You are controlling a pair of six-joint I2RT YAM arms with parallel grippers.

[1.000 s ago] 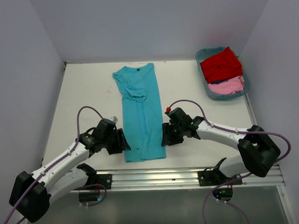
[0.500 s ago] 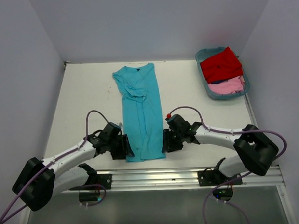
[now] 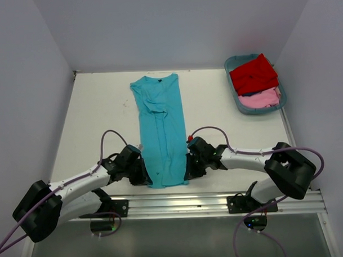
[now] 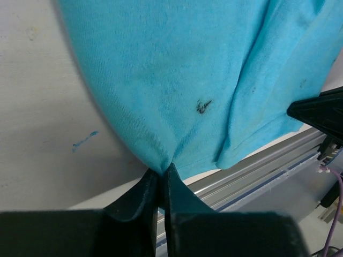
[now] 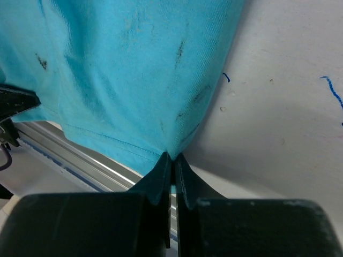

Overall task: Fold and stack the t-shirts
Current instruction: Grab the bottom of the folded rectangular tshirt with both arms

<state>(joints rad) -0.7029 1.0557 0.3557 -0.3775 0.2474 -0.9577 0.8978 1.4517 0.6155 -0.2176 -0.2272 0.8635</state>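
The turquoise t-shirt [image 3: 161, 129] lies flat on the white table [image 3: 97, 108] as a long narrow strip, collar toward the far wall and hem toward the near edge, just short of the aluminium rail [image 3: 180, 202] that carries the arm bases. Both arms reach inward at low height and meet the shirt at its near end, one on each side. The left gripper [image 3: 144, 172] sits at the left edge of the hem; in its wrist view the two fingers [image 4: 143, 198] are pressed together and the cloth is drawn into a small peak between their tips, so the tool is clamped on the turquoise t-shirt. The right gripper [image 3: 188, 166] sits at the right edge of the hem; its wrist view shows the same condition, with fingers [image 5: 185, 187] closed on a pinched fold of the cloth. Small dark marks show on the fabric in both wrist views, and blue pen strokes on the table beside it. At the far right corner stands a teal tub [image 3: 231, 64] holding the red t-shirt [image 3: 253, 74] at the far end and the pale pink t-shirt [image 3: 260, 98] at the near end, well apart from both grippers.
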